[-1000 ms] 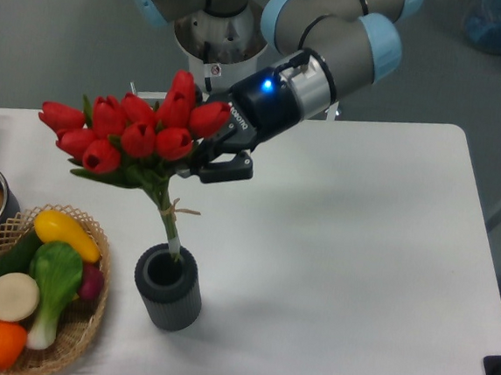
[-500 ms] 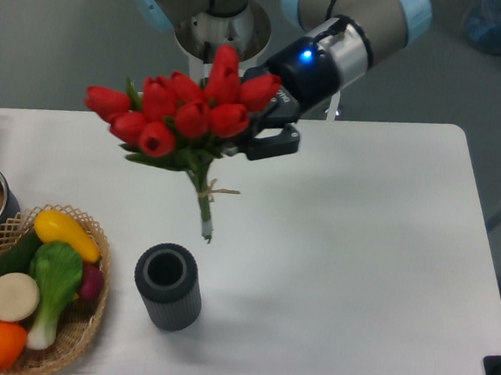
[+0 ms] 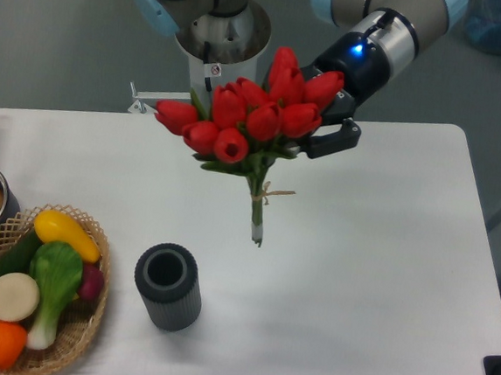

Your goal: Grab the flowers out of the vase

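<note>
The tool (image 3: 311, 142), clamped on the flowers (image 3: 254, 126), holds them clear of the vase (image 3: 168, 286); the lift looks done, needing only a steady hold.

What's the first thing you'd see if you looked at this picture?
A big bunch of red flowers in the air near the top middle, stems dangling, held by the robot's gripper with its jaws shut on it. Below to the left, the dark vase stands on the white table.
</note>
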